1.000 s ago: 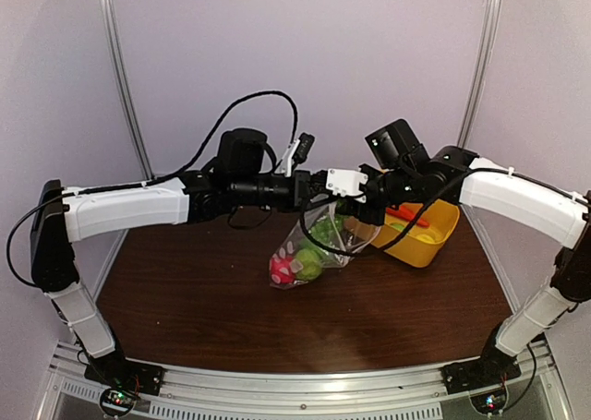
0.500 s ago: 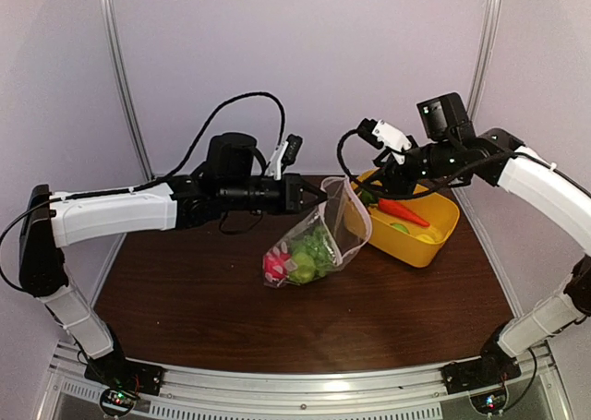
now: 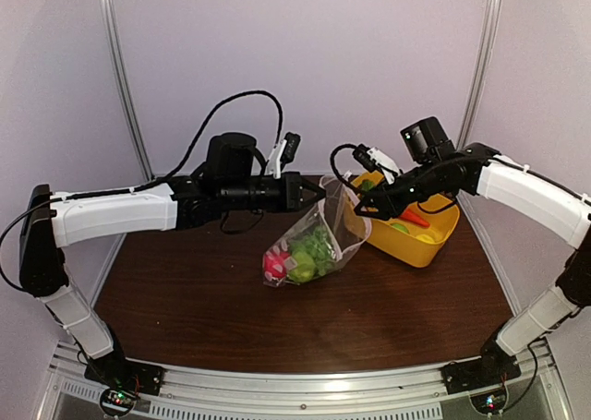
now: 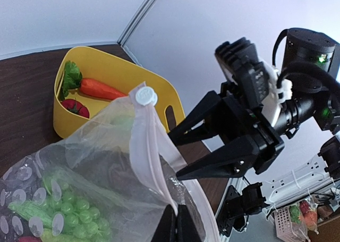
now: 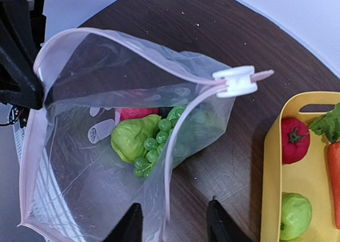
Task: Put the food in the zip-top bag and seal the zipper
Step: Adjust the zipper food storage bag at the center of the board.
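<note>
Your left gripper (image 4: 175, 220) is clamped on the bag's (image 3: 314, 240) rim, holding its mouth up while its bottom rests on the table (image 3: 185, 300). Your right gripper (image 5: 174, 205) hangs with fingers apart, seemingly astride the opposite rim. Tug there and the film may slip the left pinch, and the mouth could sag shut before the carrot (image 4: 101, 89) leaves the basket (image 3: 420, 249).

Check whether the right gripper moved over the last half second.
Yes. The right gripper turned and shifted slightly at the yellow basket's left end, beside the zip-top bag's mouth.
</note>
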